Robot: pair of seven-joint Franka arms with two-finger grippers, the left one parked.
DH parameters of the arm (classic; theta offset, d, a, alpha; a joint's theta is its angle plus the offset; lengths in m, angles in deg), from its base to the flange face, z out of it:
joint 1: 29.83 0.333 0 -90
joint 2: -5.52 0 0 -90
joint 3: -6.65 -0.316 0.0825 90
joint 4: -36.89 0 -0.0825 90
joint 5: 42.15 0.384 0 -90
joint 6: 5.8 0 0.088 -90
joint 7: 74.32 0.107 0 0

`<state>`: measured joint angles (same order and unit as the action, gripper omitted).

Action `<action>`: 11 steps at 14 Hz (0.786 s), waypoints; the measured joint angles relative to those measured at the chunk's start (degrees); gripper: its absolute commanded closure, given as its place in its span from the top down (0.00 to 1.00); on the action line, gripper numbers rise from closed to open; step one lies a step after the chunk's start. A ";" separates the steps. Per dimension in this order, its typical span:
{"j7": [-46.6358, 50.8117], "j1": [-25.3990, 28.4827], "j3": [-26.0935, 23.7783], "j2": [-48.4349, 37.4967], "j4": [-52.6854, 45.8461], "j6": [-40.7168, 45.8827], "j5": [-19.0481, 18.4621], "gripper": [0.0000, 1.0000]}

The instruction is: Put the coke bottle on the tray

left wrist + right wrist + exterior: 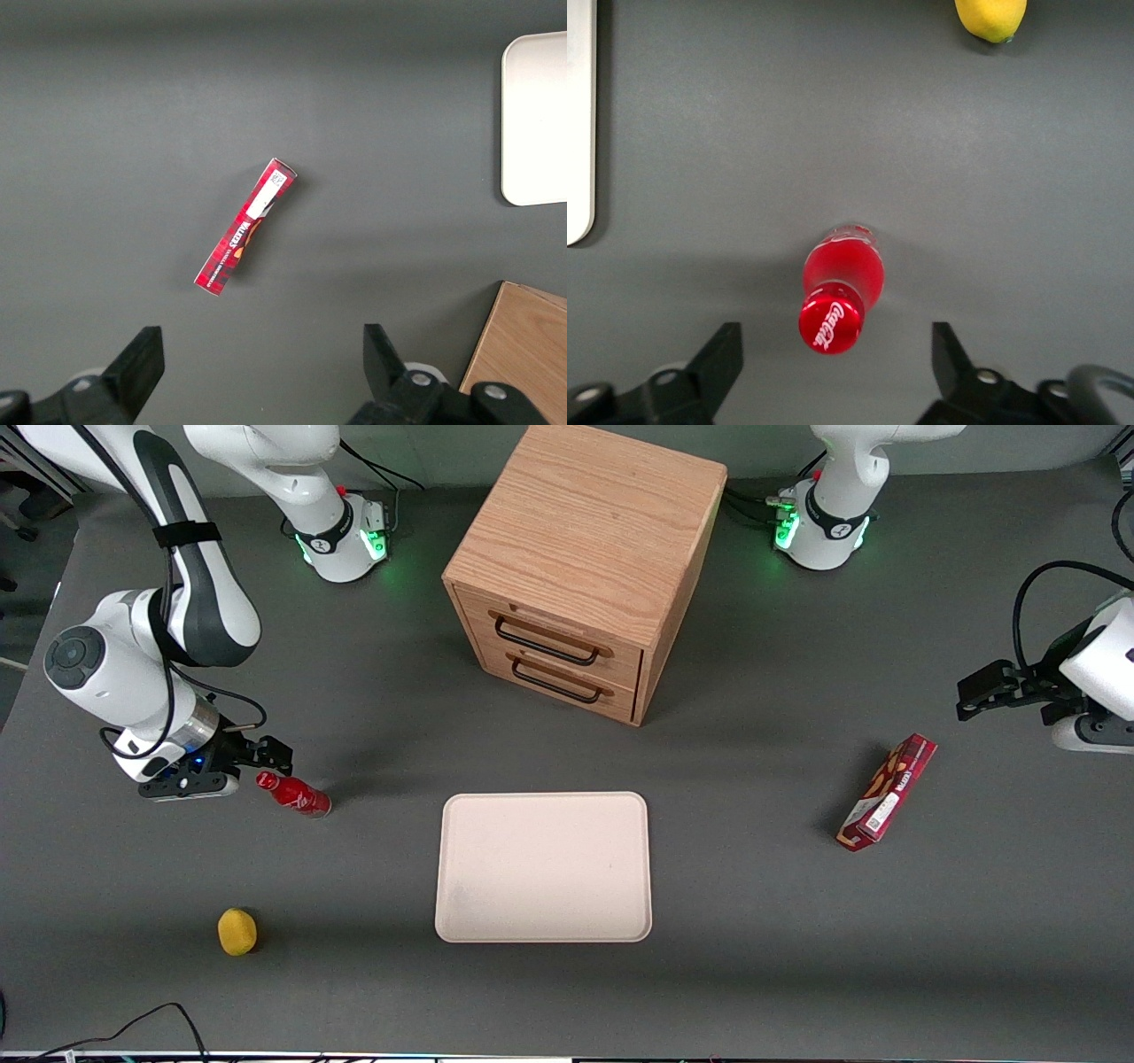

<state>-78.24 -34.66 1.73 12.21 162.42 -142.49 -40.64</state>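
Coke bottle [295,794] on the table, cap just beside the gripper [266,755], toward the working arm's end. Tray [543,866] sits bare, in front of the wooden drawer cabinet [580,567]. Lemon [236,931] nearer the camera than the bottle; red snack box [887,792] toward the parked arm's end.

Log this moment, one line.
stage: pre-grasp | gripper: open, straddling coke bottle cap | coke bottle: on table | tray: bare
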 measured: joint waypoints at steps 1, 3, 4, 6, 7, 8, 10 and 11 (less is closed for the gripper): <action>-0.03 0.00 0.00 0.00 0.03 -0.06 -0.01 0.70; -0.15 0.00 0.00 0.00 0.12 -0.19 -0.02 0.50; -0.18 0.00 0.00 0.00 0.18 -0.26 -0.02 0.40; -0.47 -0.03 0.00 0.00 0.27 -0.34 -0.02 0.10; -0.67 -0.06 0.00 0.00 0.29 -0.36 -0.03 0.00; -0.78 -0.09 0.01 -0.01 0.28 -0.41 -0.03 0.00; -1.43 -0.10 0.02 -0.03 0.28 -0.43 -0.05 0.00; -1.71 -0.10 0.02 -0.04 0.28 -0.43 -0.05 0.00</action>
<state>-79.94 -34.76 1.75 12.17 162.70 -142.92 -40.70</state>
